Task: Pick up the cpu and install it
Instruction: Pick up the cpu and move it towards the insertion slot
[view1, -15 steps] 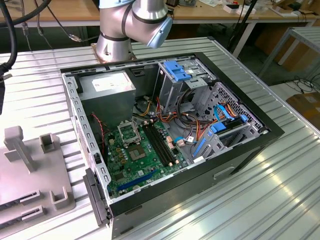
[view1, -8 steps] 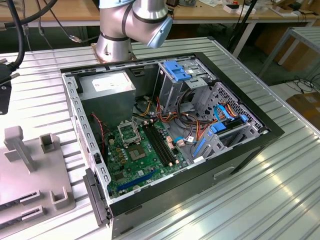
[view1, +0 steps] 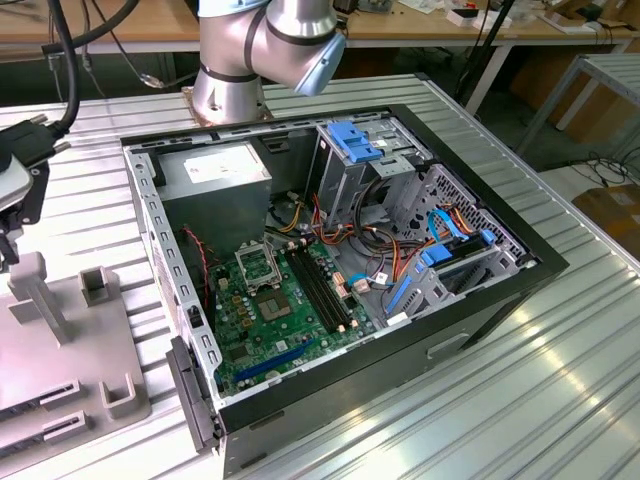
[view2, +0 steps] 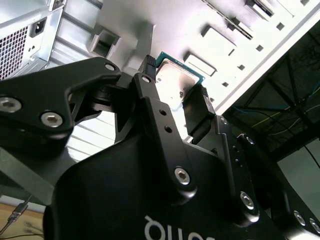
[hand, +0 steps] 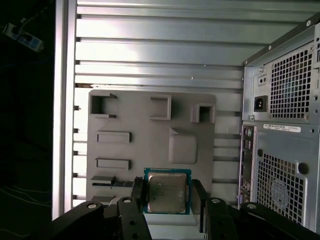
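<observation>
The cpu (hand: 167, 191) is a small square chip with a dull silvery top and a green rim. It sits clamped between the two black fingers (hand: 139, 196) of my gripper (hand: 169, 197), which is shut on it. The second wrist view shows the cpu (view2: 175, 80) from below, pinched at two opposite edges by the gripper (view2: 175, 89). Beneath it lies the grey fixture plate (hand: 150, 135). In the exterior view the arm's wrist (view1: 18, 160) hangs over that plate (view1: 60, 360) at the exterior view's left. The green motherboard (view1: 280, 320) lies in the open computer case, its cpu socket (view1: 258, 268) showing a raised metal frame.
The open black computer case (view1: 480, 300) fills the middle of the ribbed metal table (view1: 560, 400), with cables, blue drive brackets (view1: 355, 140) and black memory slots (view1: 322, 290) inside. The case's rear panel (hand: 282, 140) stands close beside the fixture plate. The arm's base (view1: 230, 90) stands behind the case.
</observation>
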